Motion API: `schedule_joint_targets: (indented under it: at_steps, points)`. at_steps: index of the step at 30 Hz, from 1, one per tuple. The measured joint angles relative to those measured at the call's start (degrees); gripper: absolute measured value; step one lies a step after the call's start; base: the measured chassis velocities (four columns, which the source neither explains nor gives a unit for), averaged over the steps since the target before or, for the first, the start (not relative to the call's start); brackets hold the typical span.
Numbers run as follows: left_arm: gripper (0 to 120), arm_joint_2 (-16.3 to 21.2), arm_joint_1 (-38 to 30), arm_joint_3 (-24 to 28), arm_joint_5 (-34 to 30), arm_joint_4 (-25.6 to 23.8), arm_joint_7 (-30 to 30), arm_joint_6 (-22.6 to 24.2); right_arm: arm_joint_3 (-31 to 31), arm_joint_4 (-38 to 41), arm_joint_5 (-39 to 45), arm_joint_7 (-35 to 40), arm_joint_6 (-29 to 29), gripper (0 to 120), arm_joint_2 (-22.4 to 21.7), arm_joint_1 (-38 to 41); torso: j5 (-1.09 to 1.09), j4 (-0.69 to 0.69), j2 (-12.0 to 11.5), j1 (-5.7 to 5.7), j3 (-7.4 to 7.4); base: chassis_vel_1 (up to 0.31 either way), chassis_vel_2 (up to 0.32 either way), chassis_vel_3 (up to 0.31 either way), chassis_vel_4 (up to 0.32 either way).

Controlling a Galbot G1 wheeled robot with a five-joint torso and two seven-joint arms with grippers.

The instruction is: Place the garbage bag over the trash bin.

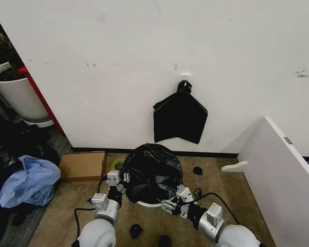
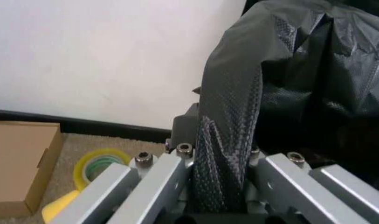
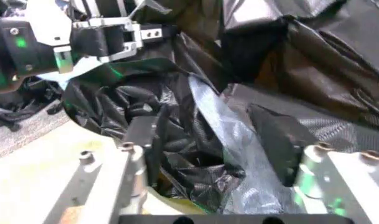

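On carpet: one garbage bag (image 1: 151, 171) (two grippers).

Honestly nothing readable anywhere here, no words, brand names, numbers or signs. The cardboard box (image 1: 82, 165) on the floor at the left is plain on the faces that show. The yellow tape roll (image 2: 100, 166) beside it has no print I can make out. The white wall (image 1: 144, 62) only carries a few dark scuff marks, not lettering. The garbage bag (image 1: 151, 172) is unprinted black film, and the metal gripper parts in the wrist views show bolts, no markings.
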Motion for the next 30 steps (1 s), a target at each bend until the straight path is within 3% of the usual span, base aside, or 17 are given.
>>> schedule_joint_targets:
  at_steps: [11,14,20,30]
  points:
    - [3,-0.45,-0.19,-0.05,0.05,0.36,0.04,-0.12,-0.11,-0.62,-0.64,0.24,0.85,5,0.4,0.85,0.0,0.0,0.0,0.0,0.0,0.0,0.0,0.0,0.0]
    - [3,-0.62,-0.2,-0.06,0.05,0.48,0.02,-0.15,-0.16,-0.48,-0.98,0.23,1.16,0,0.29,0.72,0.0,0.0,0.0,0.0,0.0,0.0,0.0,0.0,0.0]
    - [3,-0.91,-0.75,0.02,-0.59,0.87,-0.53,0.14,-0.27,-0.16,-3.21,-0.42,2.98,0,-0.13,0.02,0.0,0.0,0.0,0.0,0.0,0.0,0.0,0.0,0.0]
    - [3,-0.97,-4.65,-1.46,-13.51,-0.09,-5.51,5.27,0.51,-1.94,-15.95,-8.58,14.11,0,-2.33,-6.58,0.0,-0.01,0.0,0.0,0.0,0.0,0.0,0.0,0.0]
